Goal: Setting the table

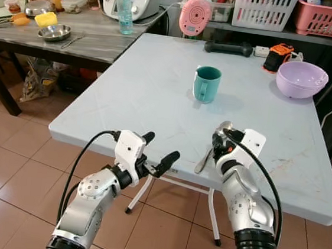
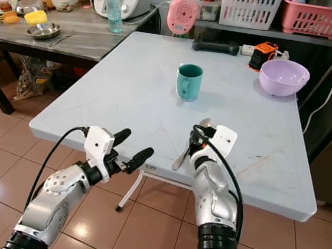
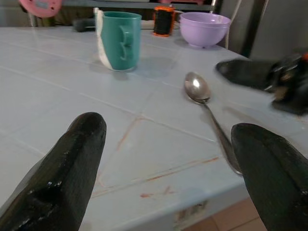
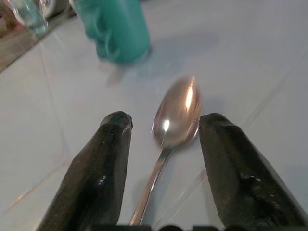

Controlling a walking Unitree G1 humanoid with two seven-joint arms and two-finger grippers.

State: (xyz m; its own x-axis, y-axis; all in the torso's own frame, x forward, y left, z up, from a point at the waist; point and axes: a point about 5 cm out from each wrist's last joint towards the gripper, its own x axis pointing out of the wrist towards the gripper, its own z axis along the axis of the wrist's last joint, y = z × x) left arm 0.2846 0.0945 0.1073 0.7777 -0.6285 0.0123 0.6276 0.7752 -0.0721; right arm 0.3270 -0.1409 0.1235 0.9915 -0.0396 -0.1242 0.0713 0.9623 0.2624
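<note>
Barely begun, by the look of it: spoon [image 1: 205, 157] lying flat on the table [image 1: 127, 96] on the near side of the teal mug [image 1: 206, 83], purple bowl [image 1: 301, 79] well beyond the mug at the far edge. Beneath the spread fingers of the right gripper [image 4: 163, 144], not yet pinched or lifted. Left gripper [image 1: 158, 151] likewise agape and empty, hovering off the table's front edge, nearer than the mug.

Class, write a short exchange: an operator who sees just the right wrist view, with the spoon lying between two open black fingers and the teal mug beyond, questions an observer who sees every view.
Operator: Is there a bowl on this table?
Observer: Yes, a purple bowl stands near the far right corner, beyond the teal mug.
Operator: Where is the left gripper?
Observer: The left gripper hangs open just off the near edge of the table, left of the spoon that the right gripper hovers over.
</note>
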